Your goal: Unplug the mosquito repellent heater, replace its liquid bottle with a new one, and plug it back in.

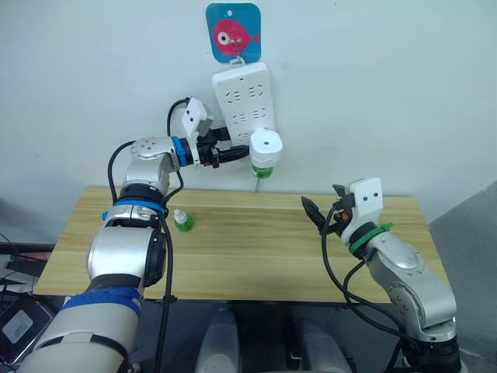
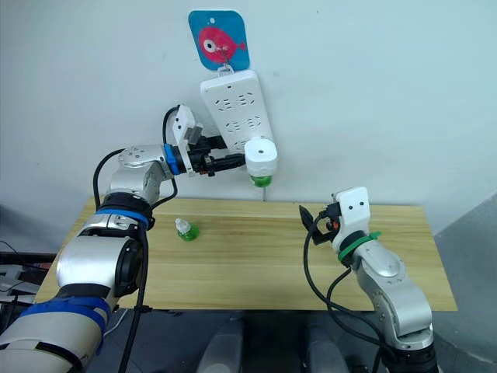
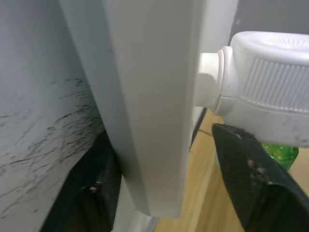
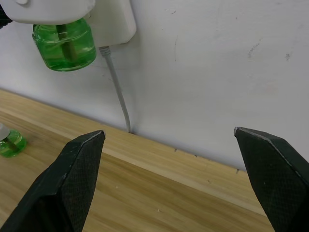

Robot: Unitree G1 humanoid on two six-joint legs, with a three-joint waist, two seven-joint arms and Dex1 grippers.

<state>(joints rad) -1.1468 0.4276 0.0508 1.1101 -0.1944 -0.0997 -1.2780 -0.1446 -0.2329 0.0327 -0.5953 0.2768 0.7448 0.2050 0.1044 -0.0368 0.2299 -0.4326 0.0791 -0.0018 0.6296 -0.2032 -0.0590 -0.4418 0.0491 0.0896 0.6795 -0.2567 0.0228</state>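
The white mosquito repellent heater is plugged into the lower right of the wall power strip. Its liquid bottle, green and capless, hangs screwed in under it. My left gripper is raised at the heater's left side and open. In the left wrist view one finger lies just below the heater, while the other sits beyond the strip's edge. The new one, green with a white pointed cap, stands on the table's left part. My right gripper hovers open and empty over the table's right part.
The wooden table stands against the white wall. The strip hangs from a blue hook plate with a pink fish on it. Its grey cable runs down the wall behind the table's back edge.
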